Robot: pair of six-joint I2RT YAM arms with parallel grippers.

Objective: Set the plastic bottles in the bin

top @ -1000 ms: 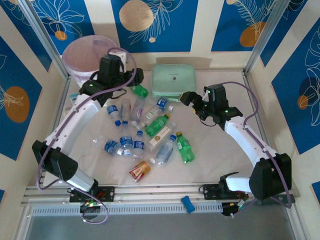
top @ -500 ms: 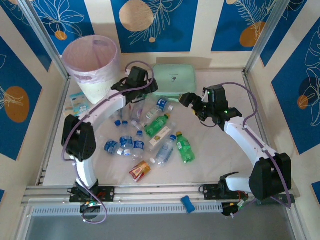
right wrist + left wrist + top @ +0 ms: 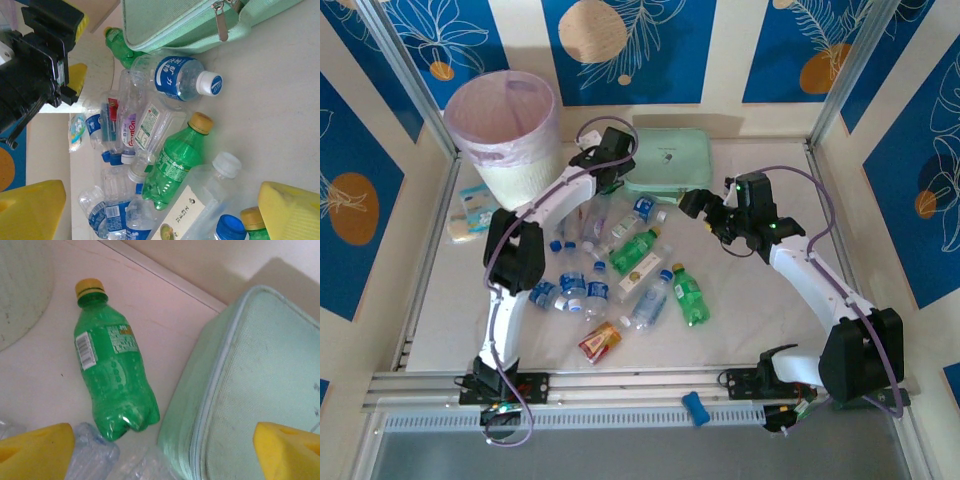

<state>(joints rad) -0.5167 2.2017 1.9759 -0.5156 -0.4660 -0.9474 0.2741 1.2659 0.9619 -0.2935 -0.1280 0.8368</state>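
Note:
Several plastic bottles lie in a heap mid-table, mostly clear with blue labels (image 3: 570, 290), plus green ones (image 3: 633, 248) (image 3: 690, 297). The bin (image 3: 505, 125) stands at the back left. My left gripper (image 3: 608, 165) hovers open by the left edge of the mint case (image 3: 665, 160). In the left wrist view a green bottle with a yellow cap (image 3: 112, 375) lies ahead of the left gripper (image 3: 162, 455), whose yellow fingers are wide apart with nothing between them. My right gripper (image 3: 705, 212) is open above the heap's right side. A green bottle (image 3: 175, 165) lies below the right gripper (image 3: 160, 220).
A bottle with a red-orange label (image 3: 600, 342) lies at the heap's near edge and a clear bottle with a white label lies among the bottles. A pale blue packet (image 3: 475, 205) sits by the left rail. The bin's wall (image 3: 20, 290) is close on the left.
My left gripper has swung from the bin's rim rightward and down to the mint case's left edge, above the green bottle. The right arm has not moved.

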